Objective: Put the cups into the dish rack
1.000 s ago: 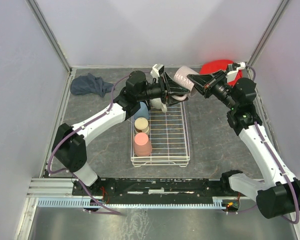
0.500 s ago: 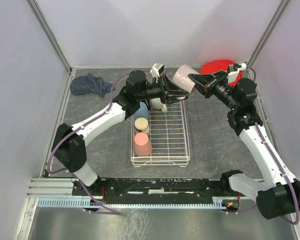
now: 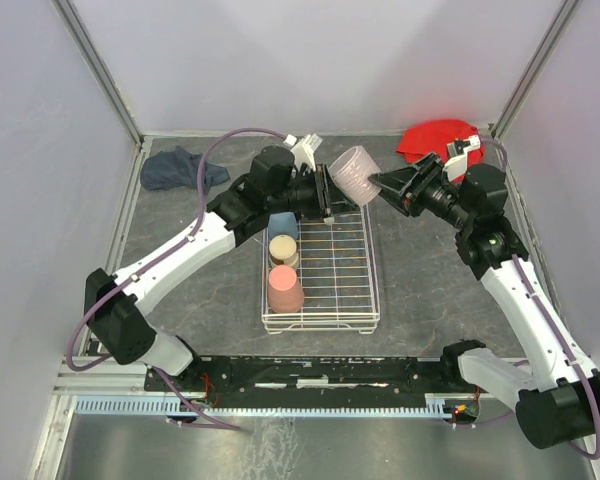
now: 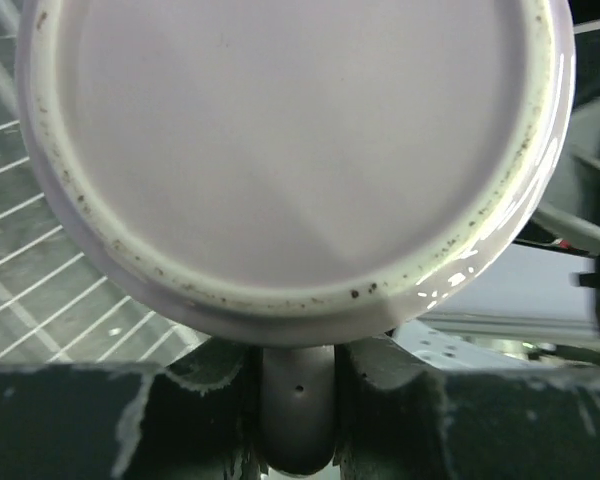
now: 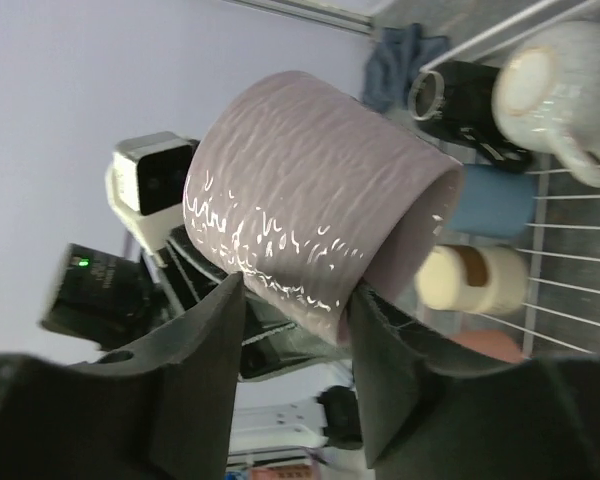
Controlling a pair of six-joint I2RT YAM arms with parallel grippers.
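grey tabletop (image 3: 430, 280): handover. left gripper (image 4: 295, 385) clamps mauve-pink ceramic mug (image 3: 352, 172), right gripper (image 5: 295, 300) parted; i'd next lower into white wire rack (image 3: 340, 285).

The left arm (image 3: 180, 250) stretches from its base at the near left diagonally across toward the far middle, and its pincer (image 3: 325, 190) is clamped on the handle of the mauve-pink mug (image 3: 353, 172), holding it in the air. The right arm (image 3: 525, 300) rises along the right side and bends inward at the elbow. Its pincer (image 3: 382, 183) points left at the other one, jaws parted on either side of the mug's rim.
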